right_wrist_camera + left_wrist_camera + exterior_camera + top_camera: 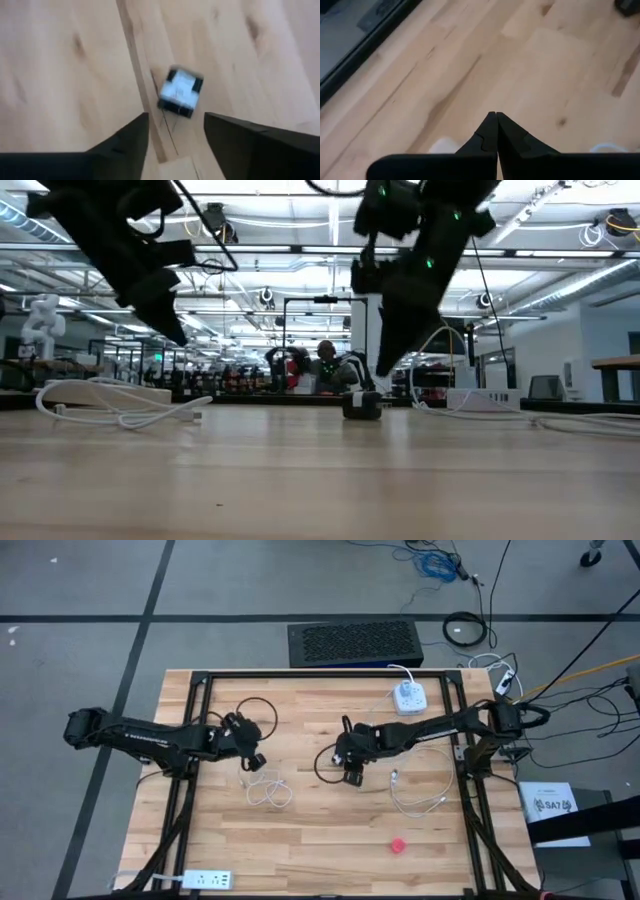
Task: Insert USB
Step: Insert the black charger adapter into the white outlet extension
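Lying beside white cable (268, 792), red piece (398, 845) apart.

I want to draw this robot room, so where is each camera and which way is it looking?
High view: above, looking straight down on the table and both arms.
Low view: at tabletop height, looking level across; both arms hang in from above.
Left wrist view: on the left arm, facing the wood past the shut left gripper.
Right wrist view: on the right arm, looking down past the open right gripper.
Shared: the small black block also shows in the high and low views.
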Tool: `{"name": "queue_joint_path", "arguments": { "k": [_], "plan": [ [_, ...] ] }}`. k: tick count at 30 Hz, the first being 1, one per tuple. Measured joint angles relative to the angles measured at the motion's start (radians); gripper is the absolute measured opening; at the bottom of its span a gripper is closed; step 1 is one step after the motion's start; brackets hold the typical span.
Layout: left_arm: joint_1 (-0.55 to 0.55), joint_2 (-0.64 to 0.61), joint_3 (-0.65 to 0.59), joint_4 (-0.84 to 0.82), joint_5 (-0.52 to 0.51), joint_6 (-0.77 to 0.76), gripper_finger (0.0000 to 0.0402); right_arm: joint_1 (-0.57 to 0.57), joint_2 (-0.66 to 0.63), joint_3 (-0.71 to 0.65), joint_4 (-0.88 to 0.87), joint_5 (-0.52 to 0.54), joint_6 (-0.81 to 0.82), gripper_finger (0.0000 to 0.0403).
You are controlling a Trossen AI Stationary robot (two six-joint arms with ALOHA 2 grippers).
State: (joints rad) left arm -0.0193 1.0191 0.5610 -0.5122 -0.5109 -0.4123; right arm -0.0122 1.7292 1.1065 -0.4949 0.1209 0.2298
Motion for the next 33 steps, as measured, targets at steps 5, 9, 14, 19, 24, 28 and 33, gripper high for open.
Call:
{"name": "queue_joint_path", "arguments": {
  "k": [5,9,14,19,24,28,33],
  "plan": [
    [0.007,-0.04,0.0,-0.078,-0.032,-0.046,0.0002,-0.033,0.007,0.098,-0.042,-0.052,0.144,0.022],
    [0.046,-0.052,0.002,-0.189,-0.048,-0.137,0.0002,-0.059,0.058,0.142,-0.082,-0.047,0.172,0.0232],
    [0.09,-0.052,0.016,-0.355,-0.068,-0.249,0.0002,-0.081,0.132,0.17,-0.094,-0.07,0.171,0.0231],
    [0.128,-0.053,0.032,-0.419,-0.108,-0.307,0.0002,-0.079,0.195,0.216,-0.095,-0.072,0.14,0.0231],
    [0.194,-0.049,0.029,-0.466,-0.102,-0.369,0.0002,-0.078,0.255,0.232,-0.145,-0.07,0.126,0.0229],
    [0.248,-0.045,0.014,-0.463,-0.092,-0.393,0.0002,-0.078,0.266,0.232,-0.146,-0.03,0.12,0.0198],
    [0.303,-0.006,-0.011,-0.406,-0.073,-0.393,0.0002,-0.078,0.265,0.233,-0.137,-0.016,0.052,0.0114]
  ]
}}
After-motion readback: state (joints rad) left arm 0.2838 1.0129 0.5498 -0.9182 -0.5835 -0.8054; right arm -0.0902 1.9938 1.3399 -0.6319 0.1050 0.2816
